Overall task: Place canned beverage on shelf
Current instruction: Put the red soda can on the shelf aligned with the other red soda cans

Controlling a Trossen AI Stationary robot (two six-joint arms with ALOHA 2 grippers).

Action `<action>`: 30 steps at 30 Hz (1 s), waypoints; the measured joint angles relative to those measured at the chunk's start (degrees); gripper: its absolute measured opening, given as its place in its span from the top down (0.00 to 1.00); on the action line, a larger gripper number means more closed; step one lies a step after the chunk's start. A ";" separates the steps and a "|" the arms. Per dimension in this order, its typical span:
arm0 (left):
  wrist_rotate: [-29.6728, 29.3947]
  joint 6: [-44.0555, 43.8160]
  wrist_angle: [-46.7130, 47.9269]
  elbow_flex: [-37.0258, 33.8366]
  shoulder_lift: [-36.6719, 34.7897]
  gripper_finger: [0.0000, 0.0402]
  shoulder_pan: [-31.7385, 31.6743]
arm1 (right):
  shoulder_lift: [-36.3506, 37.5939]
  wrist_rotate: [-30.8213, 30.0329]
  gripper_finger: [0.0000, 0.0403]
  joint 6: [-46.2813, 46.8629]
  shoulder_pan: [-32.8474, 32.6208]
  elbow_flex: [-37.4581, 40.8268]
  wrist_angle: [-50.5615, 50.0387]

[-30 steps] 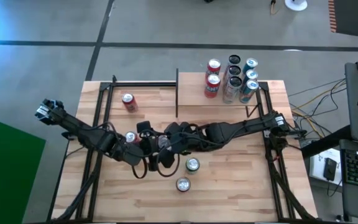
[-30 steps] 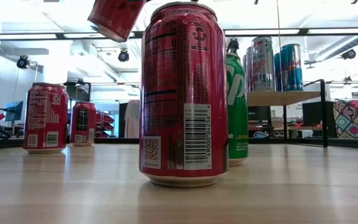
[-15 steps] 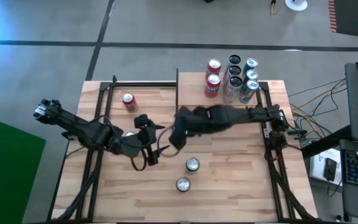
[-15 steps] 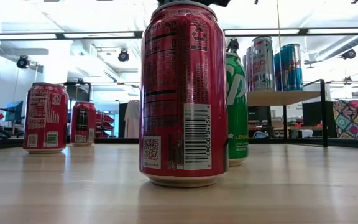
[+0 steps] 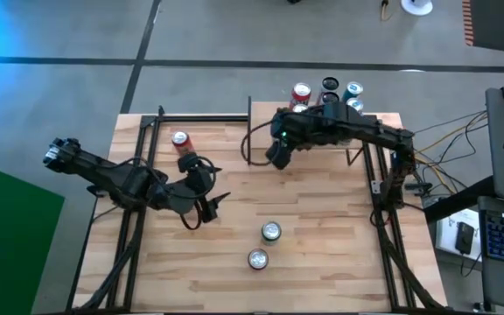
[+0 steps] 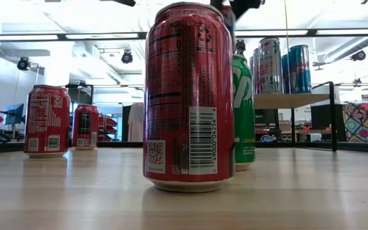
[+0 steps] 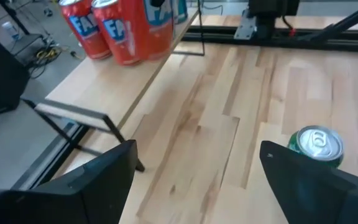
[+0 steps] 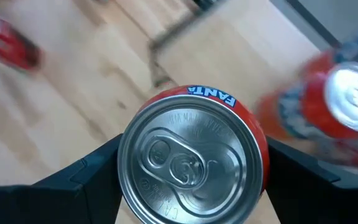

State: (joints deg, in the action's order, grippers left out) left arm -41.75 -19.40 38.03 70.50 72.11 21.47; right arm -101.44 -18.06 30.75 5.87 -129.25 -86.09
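One red can [image 8: 194,158] clamped between the right gripper [image 5: 277,150] fingers, above the shelf [image 5: 269,118] bare left half | left gripper [image 7: 194,171] spread, empty, mid-table | lower it upright (thin slick aluminium cylinder) clear of standing cans [image 5: 326,109] at the shelf's right | plank flat, pale wood

Three red cans [image 6: 184,96] and one green can [image 6: 243,108] on the tabletop [image 5: 322,262]; one Fanta can [image 8: 194,155] aloft; two arms.

Orange Fanta can [image 8: 194,155], upright, seemingly airborne beside the light-wood shelf [image 5: 269,118].
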 joint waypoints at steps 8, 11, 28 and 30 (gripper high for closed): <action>-2.46 -1.13 1.90 -0.04 -0.21 0.21 -0.18 | 8.50 2.20 0.26 -0.71 3.75 15.94 6.71; -2.69 -1.11 1.90 -0.07 -0.21 0.21 -0.72 | 12.39 3.86 0.26 -0.37 5.15 24.28 14.53; -2.74 -0.85 -0.22 -0.09 -0.21 0.21 -2.79 | 18.24 3.74 0.26 -1.98 10.73 36.96 22.01; -2.73 -0.85 -0.61 -0.09 -0.21 0.21 -2.92 | 18.24 3.95 0.26 -2.41 11.29 36.96 22.24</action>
State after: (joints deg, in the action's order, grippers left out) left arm -44.48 -20.25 37.42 70.41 71.90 18.55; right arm -83.20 -14.11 28.34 17.16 -92.29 -63.85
